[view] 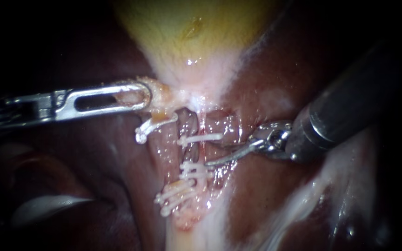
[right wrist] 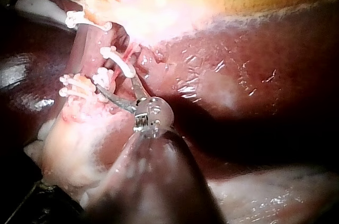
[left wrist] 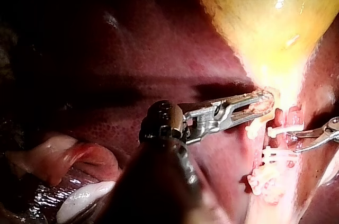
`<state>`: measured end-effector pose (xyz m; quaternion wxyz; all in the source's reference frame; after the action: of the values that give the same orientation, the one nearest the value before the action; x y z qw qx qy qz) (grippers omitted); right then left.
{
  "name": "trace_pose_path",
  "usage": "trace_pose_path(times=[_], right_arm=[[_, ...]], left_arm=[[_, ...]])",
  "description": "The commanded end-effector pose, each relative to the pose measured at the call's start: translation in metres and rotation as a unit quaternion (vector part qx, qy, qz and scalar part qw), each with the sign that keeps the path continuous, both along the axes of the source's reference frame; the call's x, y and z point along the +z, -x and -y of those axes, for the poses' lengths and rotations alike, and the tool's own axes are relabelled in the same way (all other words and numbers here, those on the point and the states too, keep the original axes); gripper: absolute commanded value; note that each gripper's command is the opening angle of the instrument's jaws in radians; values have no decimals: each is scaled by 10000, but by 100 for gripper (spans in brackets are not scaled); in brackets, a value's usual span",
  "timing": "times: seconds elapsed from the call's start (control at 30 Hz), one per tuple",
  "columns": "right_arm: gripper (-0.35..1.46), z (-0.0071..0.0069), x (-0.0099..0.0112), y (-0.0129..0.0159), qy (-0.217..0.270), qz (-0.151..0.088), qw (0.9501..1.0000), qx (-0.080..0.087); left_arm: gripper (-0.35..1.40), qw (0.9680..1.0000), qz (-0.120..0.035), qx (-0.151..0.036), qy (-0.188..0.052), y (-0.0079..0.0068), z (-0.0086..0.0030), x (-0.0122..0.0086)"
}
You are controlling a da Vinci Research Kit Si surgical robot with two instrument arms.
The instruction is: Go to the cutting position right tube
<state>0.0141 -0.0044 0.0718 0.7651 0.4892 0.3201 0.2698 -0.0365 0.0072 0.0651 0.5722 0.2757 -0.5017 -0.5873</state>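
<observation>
Left side: my left instrument (view: 143, 95), a steel shaft ending in slotted jaws, came in level from the left. Its jaws were clamped on the pale neck of the yellow-green gallbladder (view: 187, 32); pink tissue showed through the slot, and the left wrist view showed tissue pinched between both jaws.

Just below the jaw tip, a white plastic clip (view: 152, 126) sat across the left tube. A cluster of further white clips (view: 175, 195) lay lower down on the same strand.

Centre: the right tube (view: 200, 151), a reddish strand running down from the gallbladder neck, carried one white clip above (view: 200, 138) and a pair below (view: 195, 170). A bare stretch lay between them.

Right side: my right instrument (view: 210, 152), a dark shaft with two thin curved blades, came in from the upper right over the dark red liver (view: 275, 83). Its blades stood apart in a narrow V and gripped nothing. The tips reached the bare stretch of the right tube between the clips, the lower blade just above the lower pair. I could not tell whether the blades touched the tube.
</observation>
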Motion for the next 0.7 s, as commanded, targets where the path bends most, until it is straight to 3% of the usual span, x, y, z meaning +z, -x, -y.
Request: trace_pose_path(times=[0.03, 0.47, 0.7], right_arm=[[141, 0, 1, -1, 4, -17, 10000, 15], [141, -2, 9, -18, -103, -451, 9988, 164], [141, -2, 10, -26, -216, -959, 9950, 170]], left_arm=[[-35, 10000, -1, 0, 0, 0, 0, 0], [-35, 10000, -1, 0, 0, 0, 0, 0], [-35, 10000, 0, 1, 0, 0, 0, 0]])
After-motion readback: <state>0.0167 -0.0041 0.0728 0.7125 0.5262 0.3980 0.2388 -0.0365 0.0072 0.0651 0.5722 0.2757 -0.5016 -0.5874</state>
